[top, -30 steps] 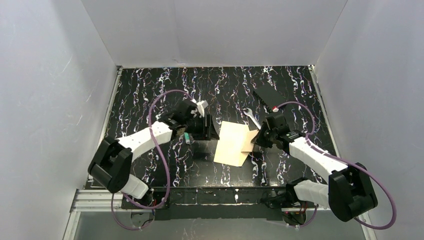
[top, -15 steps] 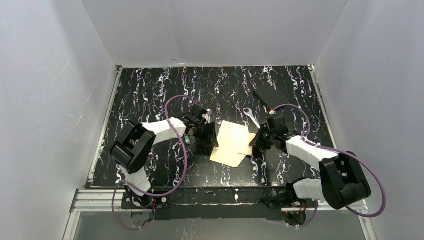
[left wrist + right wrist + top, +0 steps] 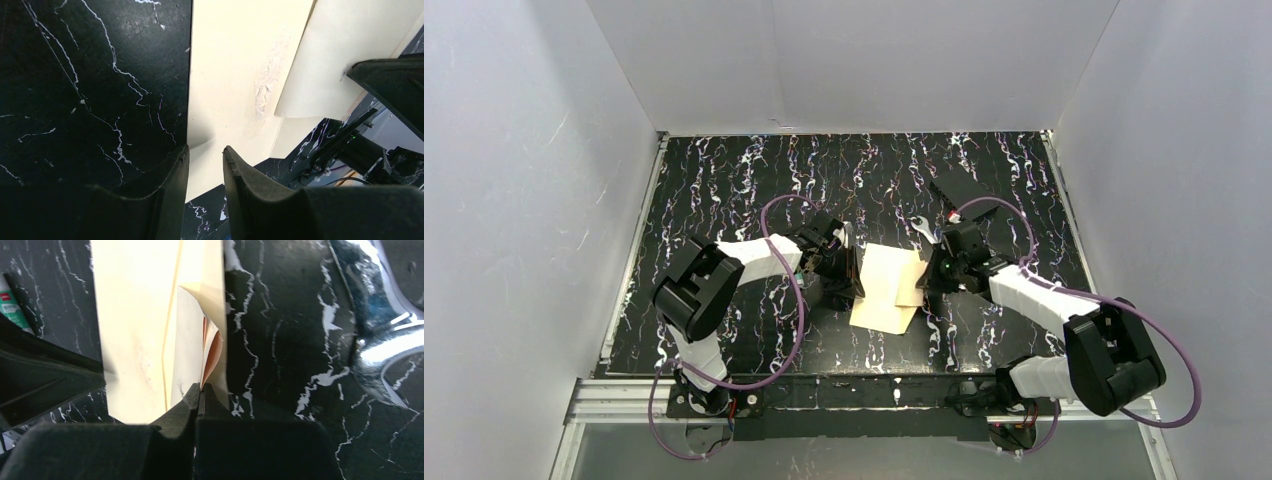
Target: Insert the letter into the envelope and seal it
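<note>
At the envelope's right-hand opening, the right pincer [image 3: 200, 392] is pressed together on the letter [image 3: 214, 351]. Most of the folded letter shows on top of the envelope, and it appears to be still outside the envelope [image 3: 135, 315]. Opposite, the left pincer [image 3: 205, 160] stands narrowly spread astride the envelope's left edge, not visibly clamping it. To make the insertion well, I judge the left should pin that edge firmly while the right pushes the letter level and straight in, so it does not buckle. Both arms reach low and inward across the tabletop [image 3: 724, 180], elbows bent outward, the 2 wrists facing each other over the envelope lying flat mid-table.
</note>
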`<act>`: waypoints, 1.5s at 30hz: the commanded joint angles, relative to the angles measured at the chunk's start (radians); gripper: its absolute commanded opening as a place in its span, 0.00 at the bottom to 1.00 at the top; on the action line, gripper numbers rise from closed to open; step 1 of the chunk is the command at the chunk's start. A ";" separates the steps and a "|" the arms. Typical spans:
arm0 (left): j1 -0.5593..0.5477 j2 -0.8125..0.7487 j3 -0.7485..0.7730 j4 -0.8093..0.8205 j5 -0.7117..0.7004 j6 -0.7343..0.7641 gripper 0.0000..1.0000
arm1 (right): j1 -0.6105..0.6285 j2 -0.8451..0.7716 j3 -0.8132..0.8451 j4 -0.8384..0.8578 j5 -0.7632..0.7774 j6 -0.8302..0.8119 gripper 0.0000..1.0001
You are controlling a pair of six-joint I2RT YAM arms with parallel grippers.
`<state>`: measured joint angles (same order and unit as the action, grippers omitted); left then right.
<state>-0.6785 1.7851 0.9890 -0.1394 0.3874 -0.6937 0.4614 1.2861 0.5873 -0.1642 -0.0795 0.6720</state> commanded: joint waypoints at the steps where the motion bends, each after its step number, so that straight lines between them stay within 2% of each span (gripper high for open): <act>1: -0.011 0.029 0.003 -0.060 -0.023 -0.006 0.30 | 0.036 0.026 0.066 -0.049 0.074 -0.029 0.01; 10: -0.012 0.047 0.017 -0.066 0.003 0.002 0.28 | 0.049 0.059 0.028 0.030 0.074 -0.015 0.01; 16: -0.012 0.057 0.028 -0.060 0.021 -0.003 0.28 | 0.051 0.089 0.010 0.104 -0.018 -0.002 0.01; 21: -0.011 0.067 0.038 -0.052 0.034 0.003 0.33 | 0.051 0.111 -0.005 0.192 -0.105 0.055 0.01; 28: -0.011 0.081 0.043 -0.055 0.032 -0.024 0.37 | 0.052 0.181 0.052 0.195 -0.134 0.049 0.02; 29: -0.011 0.077 0.045 -0.077 0.007 -0.036 0.38 | 0.052 0.182 0.071 0.170 -0.120 0.044 0.07; 34: -0.011 0.034 0.048 -0.140 -0.074 -0.060 0.49 | 0.051 0.105 0.150 -0.048 0.004 0.010 0.50; 37: -0.010 0.014 0.051 -0.146 -0.097 -0.071 0.54 | 0.050 0.062 0.147 -0.074 0.043 -0.004 0.59; 39: -0.010 0.017 0.062 -0.149 -0.103 -0.073 0.57 | 0.048 0.071 0.142 -0.071 0.038 -0.008 0.59; 41: -0.008 0.026 0.073 -0.153 -0.105 -0.079 0.57 | 0.048 0.101 0.151 -0.089 0.032 -0.017 0.54; 42: -0.008 0.031 0.079 -0.149 -0.101 -0.082 0.57 | 0.049 0.113 0.158 -0.099 0.037 -0.018 0.51; 45: -0.001 0.046 0.087 -0.126 -0.076 -0.100 0.55 | 0.049 0.126 0.183 -0.115 0.071 -0.031 0.32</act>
<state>-0.6895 1.8088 1.0630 -0.2146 0.3664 -0.7883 0.5072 1.3945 0.7124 -0.2222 -0.0624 0.6693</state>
